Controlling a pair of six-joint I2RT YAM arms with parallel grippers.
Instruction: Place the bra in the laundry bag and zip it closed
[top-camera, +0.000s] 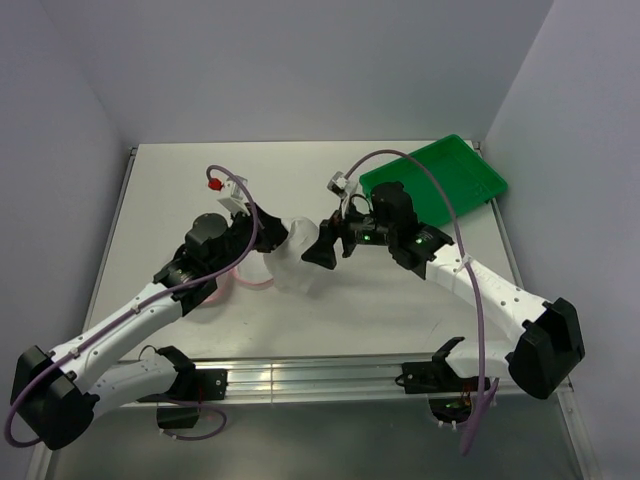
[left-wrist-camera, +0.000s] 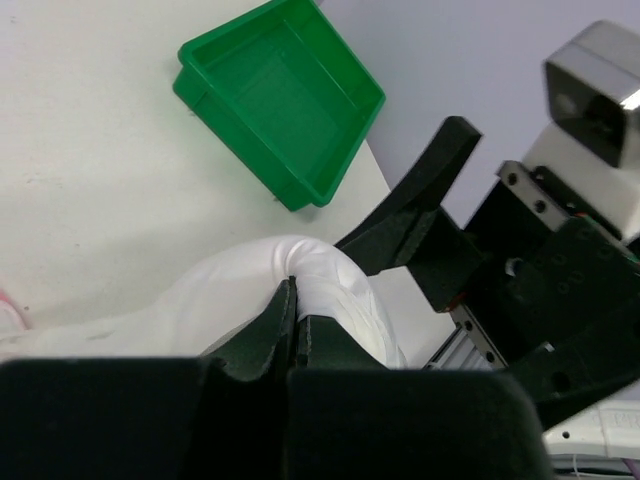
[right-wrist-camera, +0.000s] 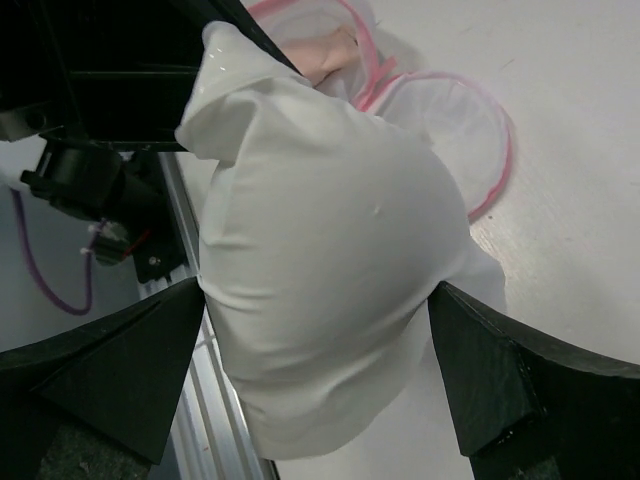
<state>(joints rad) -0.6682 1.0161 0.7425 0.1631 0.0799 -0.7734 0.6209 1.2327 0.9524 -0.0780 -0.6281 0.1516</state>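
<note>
Left pincer (left-wrist-camera: 293, 300) pressed together on bra (right-wrist-camera: 320, 260) edge, bra held above desk (top-camera: 400, 310) centre. Right pincer (top-camera: 322, 247) spread, straddling cup. Bag (right-wrist-camera: 460, 120) lies on desk just left of centre. My risk estimate: thin pinch slips if right pincer closes and pulls; cup then misses bag mouth.

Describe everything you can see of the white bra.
The white bra is smooth, slightly glossy soft fabric, showing one rounded moulded cup with faint creases. It hangs bulging, pinched at its top edge by the shut left gripper. The open right gripper straddles it, a finger at each side, apparently touching. It is outside the pink-rimmed white mesh laundry bag, which lies open on the white table behind it.
</note>
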